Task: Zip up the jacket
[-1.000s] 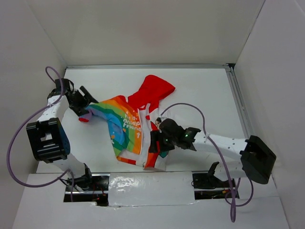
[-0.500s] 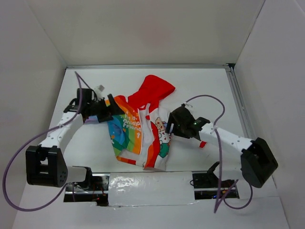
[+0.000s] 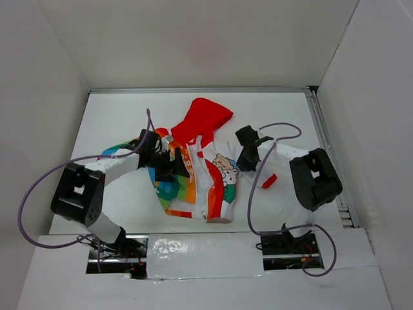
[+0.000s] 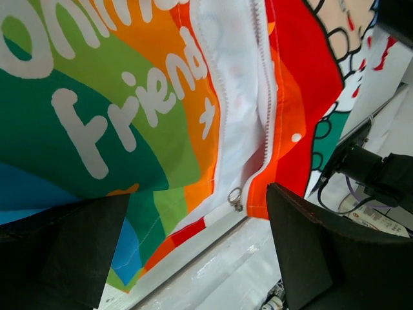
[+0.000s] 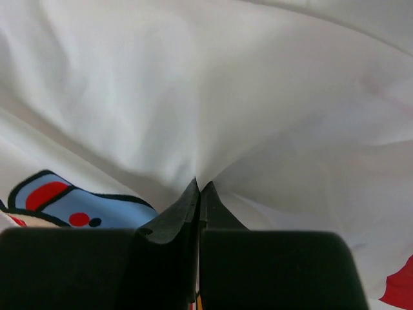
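The jacket [image 3: 175, 188] lies unzipped mid-table, with rainbow stripes, a red hood [image 3: 206, 116] at the far end and a white front panel with a cartoon print [image 3: 223, 169]. My left gripper [image 3: 175, 161] hovers open over the rainbow panel. In the left wrist view its fingers [image 4: 329, 258] stand wide apart, with the metal zipper pull [image 4: 235, 198] at the hem between them and both rows of zipper teeth [image 4: 270, 123] running apart. My right gripper [image 3: 246, 160] is at the jacket's right edge, shut on a pinch of white fabric [image 5: 200, 161]. A red cuff [image 3: 269, 181] lies beside it.
A metal rail [image 3: 326, 148] runs along the table's right side. White walls close in the left, back and right. Purple cables [image 3: 39, 187] loop from both arms. A taped strip [image 3: 193, 248] covers the near edge between the arm bases.
My left arm swung right from the sleeve to over the rainbow panel. My right arm moved back to the jacket's right edge and shut on the fabric. The jacket's front spread open.
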You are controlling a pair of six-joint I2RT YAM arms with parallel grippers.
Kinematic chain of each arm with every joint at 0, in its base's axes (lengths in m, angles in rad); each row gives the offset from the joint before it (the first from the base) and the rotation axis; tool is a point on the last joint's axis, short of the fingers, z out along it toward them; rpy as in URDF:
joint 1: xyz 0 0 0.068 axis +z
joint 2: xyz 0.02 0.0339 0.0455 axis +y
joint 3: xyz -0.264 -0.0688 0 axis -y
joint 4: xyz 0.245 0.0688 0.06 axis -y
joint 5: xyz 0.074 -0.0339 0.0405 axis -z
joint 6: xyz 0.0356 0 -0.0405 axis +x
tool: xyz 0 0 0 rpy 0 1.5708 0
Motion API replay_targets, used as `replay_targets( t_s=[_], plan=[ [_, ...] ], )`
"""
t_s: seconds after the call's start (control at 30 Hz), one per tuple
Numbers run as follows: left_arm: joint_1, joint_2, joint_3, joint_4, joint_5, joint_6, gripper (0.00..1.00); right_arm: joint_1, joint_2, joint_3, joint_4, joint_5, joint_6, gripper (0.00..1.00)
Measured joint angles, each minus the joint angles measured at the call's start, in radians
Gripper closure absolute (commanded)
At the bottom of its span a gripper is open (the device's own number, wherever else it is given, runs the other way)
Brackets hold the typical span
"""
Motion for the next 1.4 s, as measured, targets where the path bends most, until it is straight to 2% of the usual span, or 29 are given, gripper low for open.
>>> replay_targets(
  t_s=[0.2,0.3,0.33,0.43,0.47,0.5,0.63,0.73,0.87,1.0,1.1,1.2,1.27,1.3,1.33,1.37,1.4],
  plan=[
    [-0.014,0.081,0.065,0.005,-0.023,0.002,0.01,-0.127,0.162,0.205,-0.01,-0.035,-0.049,1.0],
    [-0.034,0.113,0.089,0.006,-0.036,0.003,0.01,-0.162,0.199,0.284,-0.006,-0.013,-0.08,0.81],
    [-0.04,0.12,0.094,0.006,-0.04,0.003,0.01,-0.164,0.192,0.296,-0.008,-0.002,-0.089,0.6],
    [-0.064,0.13,0.099,-0.005,-0.067,-0.003,0.01,-0.153,0.119,0.291,-0.001,0.0,-0.123,0.4],
    [-0.072,0.13,0.099,-0.01,-0.076,-0.012,0.01,-0.144,0.076,0.278,0.01,0.0,-0.137,0.39],
    [-0.079,0.13,0.099,-0.015,-0.084,-0.018,0.01,-0.133,0.028,0.259,0.019,-0.002,-0.153,0.32],
    [-0.126,0.114,0.103,-0.052,-0.138,-0.048,0.01,-0.037,-0.196,0.159,0.056,-0.003,-0.2,0.31],
    [-0.169,0.084,0.127,-0.112,-0.204,-0.076,0.01,0.038,-0.29,0.104,0.074,-0.021,-0.213,0.32],
    [-0.204,0.016,0.148,-0.2,-0.303,-0.127,0.01,0.082,-0.31,0.044,0.084,-0.029,-0.215,0.32],
    [-0.204,-0.078,0.118,-0.241,-0.351,-0.158,0.01,0.108,-0.303,0.027,0.082,-0.028,-0.213,0.31],
    [-0.203,-0.089,0.115,-0.262,-0.378,-0.178,0.01,0.132,-0.301,0.027,0.086,-0.027,-0.211,0.32],
    [-0.198,-0.047,0.115,-0.26,-0.383,-0.18,0.1,0.159,-0.29,0.027,0.092,-0.029,-0.207,0.32],
    [-0.197,-0.003,0.115,-0.251,-0.376,-0.18,0.23,0.172,-0.277,0.027,0.095,-0.03,-0.204,0.32],
    [-0.196,0.024,0.115,-0.243,-0.372,-0.18,0.32,0.179,-0.27,0.027,0.095,-0.031,-0.201,0.32],
    [-0.196,0.052,0.116,-0.237,-0.368,-0.18,0.57,0.186,-0.263,0.027,0.096,-0.032,-0.196,0.32],
    [-0.196,0.076,0.119,-0.236,-0.363,-0.182,0.7,0.192,-0.259,0.027,0.098,-0.033,-0.192,0.32],
    [-0.196,0.095,0.122,-0.236,-0.36,-0.183,0.95,0.196,-0.257,0.023,0.105,-0.036,-0.188,0.32]
  ],
)
